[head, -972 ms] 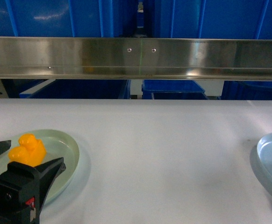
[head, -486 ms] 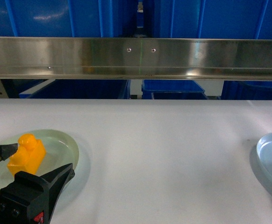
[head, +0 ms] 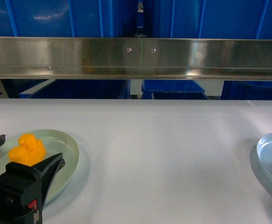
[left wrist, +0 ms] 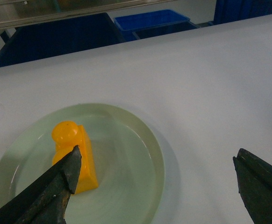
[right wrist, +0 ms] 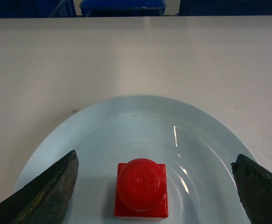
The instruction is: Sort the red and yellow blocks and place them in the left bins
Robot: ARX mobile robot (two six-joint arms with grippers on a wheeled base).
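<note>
A yellow block [head: 27,149] lies on a pale green plate [head: 67,156] at the table's near left. My left gripper [head: 33,148] hangs over it, open. In the left wrist view the left fingertip [left wrist: 73,163] overlaps the yellow block [left wrist: 82,158] and the other finger stands far right, off the plate [left wrist: 131,154]; left gripper [left wrist: 157,159]. A red block [right wrist: 141,189] sits on a pale blue plate [right wrist: 126,126] between the fingers of my open right gripper [right wrist: 154,161], untouched. Blue bins [head: 173,87] stand beyond the table.
A steel rail [head: 136,58] runs across the back of the white table [head: 164,140]. More blue crates [head: 42,18] rise behind it. The pale blue plate [head: 270,158] sits at the right edge of the head view. A blue crate [left wrist: 152,21] shows past the table's far edge.
Half a second ago the left gripper sat lower and further right, with one finger close to the yellow block, which looked turned. Now gripper and block stand as they did a second ago.
</note>
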